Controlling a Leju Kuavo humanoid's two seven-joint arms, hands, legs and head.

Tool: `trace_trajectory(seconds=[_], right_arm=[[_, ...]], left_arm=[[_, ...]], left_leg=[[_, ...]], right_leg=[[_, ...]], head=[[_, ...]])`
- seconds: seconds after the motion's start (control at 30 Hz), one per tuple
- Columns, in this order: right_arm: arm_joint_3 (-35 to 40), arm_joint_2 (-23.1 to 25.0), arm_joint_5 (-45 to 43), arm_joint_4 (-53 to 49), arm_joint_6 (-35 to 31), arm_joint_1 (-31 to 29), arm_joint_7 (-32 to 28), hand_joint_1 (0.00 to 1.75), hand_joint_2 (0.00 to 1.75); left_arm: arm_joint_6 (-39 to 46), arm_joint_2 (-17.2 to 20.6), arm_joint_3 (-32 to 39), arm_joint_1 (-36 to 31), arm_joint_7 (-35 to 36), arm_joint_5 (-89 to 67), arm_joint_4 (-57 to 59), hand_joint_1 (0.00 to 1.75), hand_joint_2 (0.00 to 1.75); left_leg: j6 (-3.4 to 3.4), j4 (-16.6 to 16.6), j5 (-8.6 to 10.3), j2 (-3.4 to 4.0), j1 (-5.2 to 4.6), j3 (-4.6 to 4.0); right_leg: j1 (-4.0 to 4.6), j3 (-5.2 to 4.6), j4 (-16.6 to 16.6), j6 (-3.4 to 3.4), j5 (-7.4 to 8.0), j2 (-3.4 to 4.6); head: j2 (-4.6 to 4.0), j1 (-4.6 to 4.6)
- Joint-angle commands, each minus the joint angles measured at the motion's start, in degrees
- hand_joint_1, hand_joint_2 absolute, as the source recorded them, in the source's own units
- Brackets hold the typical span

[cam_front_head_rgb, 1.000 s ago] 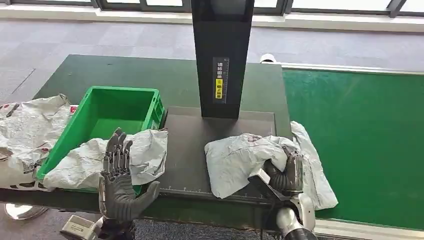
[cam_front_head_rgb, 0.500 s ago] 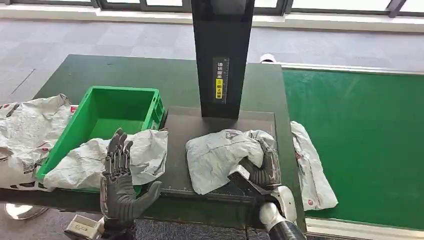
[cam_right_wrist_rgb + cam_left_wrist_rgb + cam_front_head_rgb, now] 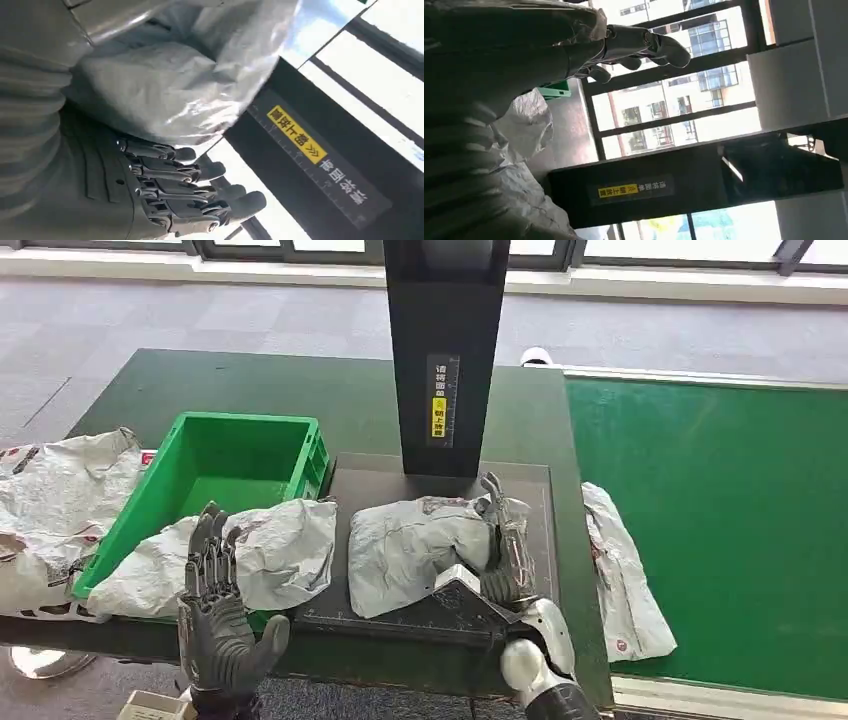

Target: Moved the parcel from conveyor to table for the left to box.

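Parcel (image 3: 415, 545) shifted left; black post (image 3: 443, 360) behind.

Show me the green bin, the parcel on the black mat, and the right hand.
green bin (image 3: 305, 445), head view, far right rim corner
parcel (image 3: 410, 545), head view, middle of the grey bag
right hand (image 3: 505, 550), head view, back of the hand

Bright, even daylight entering from windows (image 3: 300, 250) at 12 o'clock; soft shadows. Wrist views backlit, glass blown out, foreground dark and blurred.
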Motion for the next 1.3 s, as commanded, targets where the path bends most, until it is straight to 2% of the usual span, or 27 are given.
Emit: trace_trajectory(seconds=[0.03,0.17,0.23,0.27,0.33,0.4,0.47,0.63,0.67,0.73,0.8,0.87,0.97,1.03,1.1,1.17,1.3], right_arm=[[1.9,-6.6,-0.8,-14.4,4.8,7.4,0.7,0.00,1.75],[-1.1,-6.9,-1.1,-18.1,6.3,8.8,0.9,0.00,1.75],[-2.4,-6.8,-3.0,-19.8,7.1,9.6,-0.8,0.00,1.75],[-4.0,-6.6,-5.4,-22.3,7.5,10.7,-4.0,0.00,1.75],[-4.2,-6.5,-5.4,-23.0,7.5,10.9,-4.0,0.00,1.75],[-4.6,-5.6,-9.1,-26.0,7.0,11.7,-8.5,0.00,1.75],[-3.3,-6.0,-11.0,-29.9,4.4,12.6,-8.9,0.00,1.75],[-3.4,-5.9,-11.0,-30.2,4.3,12.8,-8.9,0.00,1.75],[-2.1,-6.7,-13.5,-32.0,2.7,13.1,-8.9,0.00,1.75],[-0.4,-8.2,-16.9,-35.2,-0.3,15.2,-8.9,0.00,1.75],[-0.2,-9.0,-16.6,-39.6,-2.7,19.6,-8.9,0.00,1.75],[-0.1,-9.0,-16.3,-40.1,-2.8,20.3,-8.9,0.00,1.75],[0.6,-8.3,-14.9,-39.7,-3.5,20.1,-8.9,0.00,1.75],[0.7,-7.8,-14.6,-38.5,-3.4,19.3,-8.9,0.00,1.75],[0.8,-7.6,-14.7,-37.2,-2.7,18.2,-8.9,0.00,1.75],[0.5,-7.4,-15.4,-35.9,-1.6,17.1,-8.9,0.00,1.75],[0.5,-7.3,-15.8,-35.2,-1.3,16.4,-8.9,0.00,1.75]], left_arm=[[0.3,0.3,3.7,1.9,0.1,-0.9,-1.5,0.00,0.00],[-0.6,-0.2,4.5,2.9,0.1,-2.2,-1.7,0.00,0.00],[-1.8,-0.6,4.7,3.0,0.1,-3.1,-0.8,0.00,0.00],[-1.5,-2.2,5.2,2.7,0.1,-6.6,2.0,0.00,0.00],[-1.3,-2.9,4.9,2.1,0.1,-7.2,2.8,0.00,0.00],[-0.3,-4.6,3.9,0.2,1.3,-15.3,8.1,0.00,0.00],[3.5,-5.7,2.0,-2.1,3.6,-21.2,11.7,0.00,0.00],[3.9,-5.8,1.7,-2.5,3.8,-21.3,12.2,0.00,0.00],[4.9,-5.7,1.3,-2.9,4.4,-20.6,12.5,0.00,0.00],[5.1,-5.6,-0.6,-5.3,6.1,-21.6,16.0,0.00,0.00],[4.7,-6.4,-3.9,-10.6,8.9,-26.6,24.2,0.00,0.00],[5.6,-6.7,-4.9,-12.6,9.0,-28.2,27.4,0.00,0.00],[4.8,-7.8,-9.1,-20.4,15.0,-39.4,40.1,0.00,0.00],[5.6,-10.0,-11.4,-25.3,17.5,-44.8,49.4,0.00,0.00],[10.0,-11.5,-15.0,-29.6,21.0,-53.4,57.9,0.00,0.00],[11.6,-11.5,-19.6,-31.9,22.3,-53.2,61.1,0.00,0.00],[12.7,-11.5,-20.9,-32.4,23.4,-53.5,61.7,0.00,0.00]], left_leg=[[0.02,-0.1,0.05,-0.16,0.04,0.01],[0.02,-0.1,0.02,-0.07,0.03,-0.01],[0.02,-0.1,0.04,-0.10,0.01,-0.03],[0.02,0.0,0.02,-0.10,-0.03,-0.02],[0.03,0.0,0.03,-0.13,-0.02,-0.01],[0.03,0.0,0.03,-0.14,-0.03,-0.02],[0.04,-0.1,0.05,-0.19,-0.04,0.00],[0.04,0.0,0.05,-0.13,-0.03,0.00],[0.04,-0.1,0.09,-0.11,-0.01,0.04],[0.03,0.0,0.05,-0.16,-0.03,0.01],[0.03,0.0,0.10,-0.38,-0.03,0.00],[0.05,-0.1,0.14,-0.64,-0.04,0.04],[0.05,0.0,0.09,-0.35,-0.04,0.03],[0.06,0.0,0.15,-0.48,-0.07,0.01],[0.08,-0.1,0.27,-0.64,-0.01,-0.04],[0.11,-0.1,0.35,-0.58,0.00,-0.10],[0.08,0.1,0.16,-0.25,0.00,-0.09]], right_leg=[[0.05,0.12,-0.2,0.01,0.04,-0.17],[0.04,0.05,-0.1,-0.01,0.04,-0.08],[0.02,0.03,-0.1,0.00,0.04,-0.11],[-0.03,0.01,-0.1,0.01,0.01,-0.10],[-0.01,0.03,-0.1,0.01,0.01,-0.14],[-0.02,0.03,-0.1,0.02,0.01,-0.15],[-0.04,0.05,-0.1,0.03,0.02,-0.19],[-0.03,0.06,-0.1,0.03,0.05,-0.14],[-0.01,0.11,-0.2,0.03,0.11,-0.13],[-0.04,0.06,-0.1,0.02,0.04,-0.21],[-0.03,0.12,-0.2,0.02,0.03,-0.41],[-0.04,0.20,-0.2,0.03,0.01,-0.66],[-0.04,0.14,-0.1,0.03,0.05,-0.38],[-0.06,0.15,-0.2,0.04,0.06,-0.53],[-0.01,0.19,-0.3,0.06,0.18,-0.68],[0.01,0.17,-0.4,0.09,0.32,-0.63],[0.00,0.03,-0.2,0.09,0.27,-0.29]], head=[[0.00,0.00],[0.00,0.00],[0.00,0.00],[0.00,0.00],[0.00,0.00],[0.00,0.00],[0.00,0.00],[0.00,0.00],[0.00,0.00],[0.00,0.00],[0.00,0.00],[0.00,0.00],[0.00,0.00],[0.00,0.02],[0.00,0.02],[0.00,0.02],[0.00,0.02]])
